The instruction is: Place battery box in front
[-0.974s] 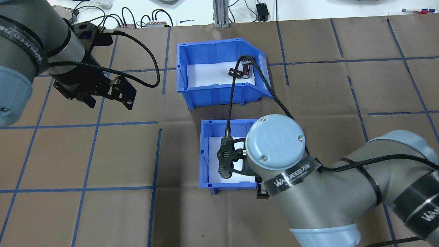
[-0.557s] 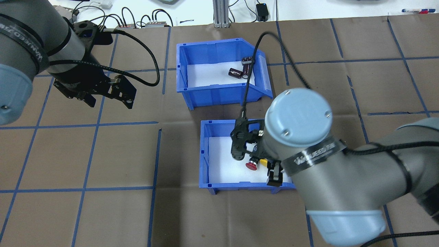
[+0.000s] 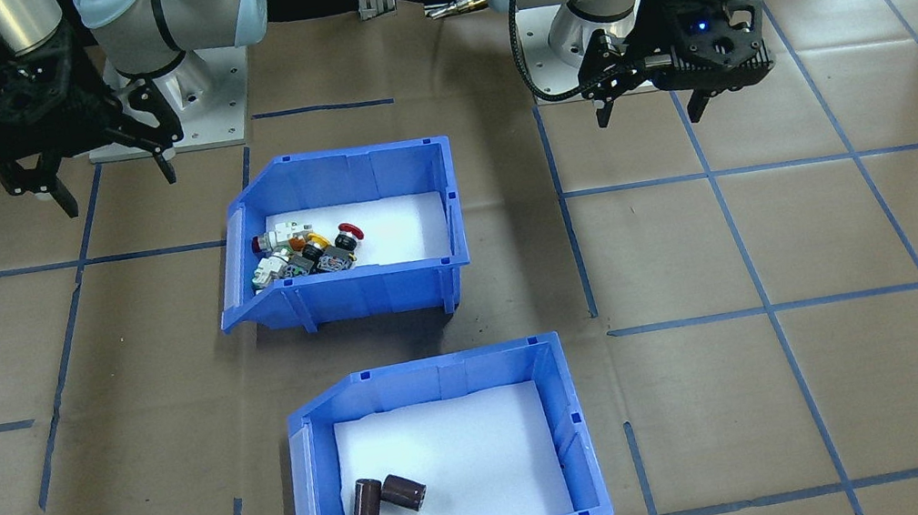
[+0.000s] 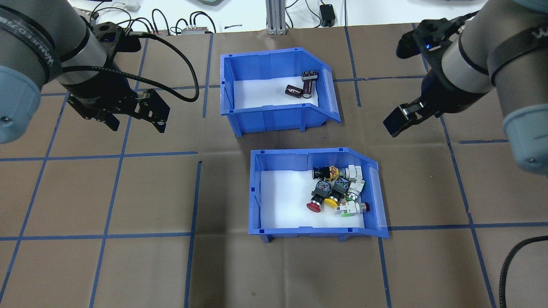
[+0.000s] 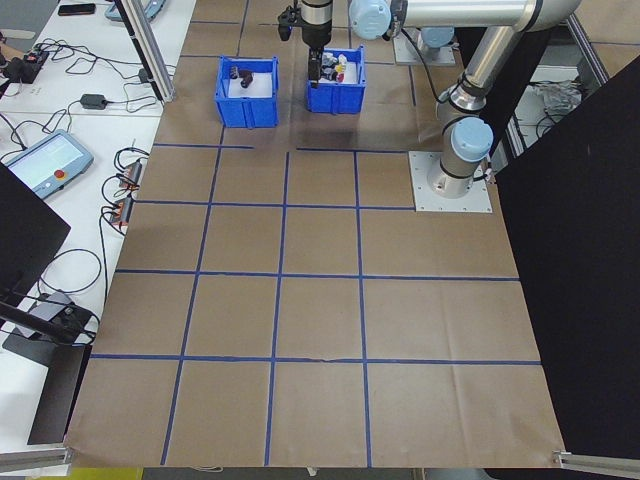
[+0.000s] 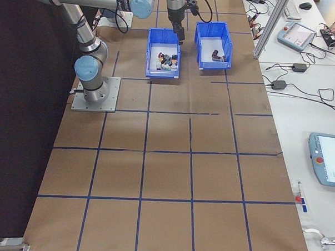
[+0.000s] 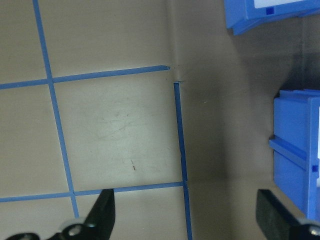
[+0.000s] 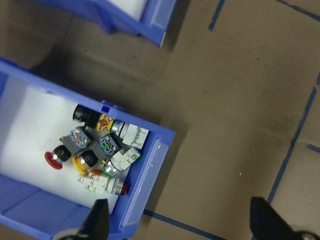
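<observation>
Brown table [image 4: 128, 273]; both arms raised, jaws spread, battery box [image 4: 274, 92] untouched.

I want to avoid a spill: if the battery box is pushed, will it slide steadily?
Probably it slides flat: the battery box looks like rigid plastic on short feet. Its loose cylindrical cells would likely roll across the smooth white liner. With so few cells, it seems light.

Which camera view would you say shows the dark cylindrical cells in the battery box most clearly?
The exterior front-facing view: the cells lie near and unobstructed on the battery box's white liner. The overhead view shows them smaller, farther away; the side views show tiny dark specks; the wrist views miss them.
</observation>
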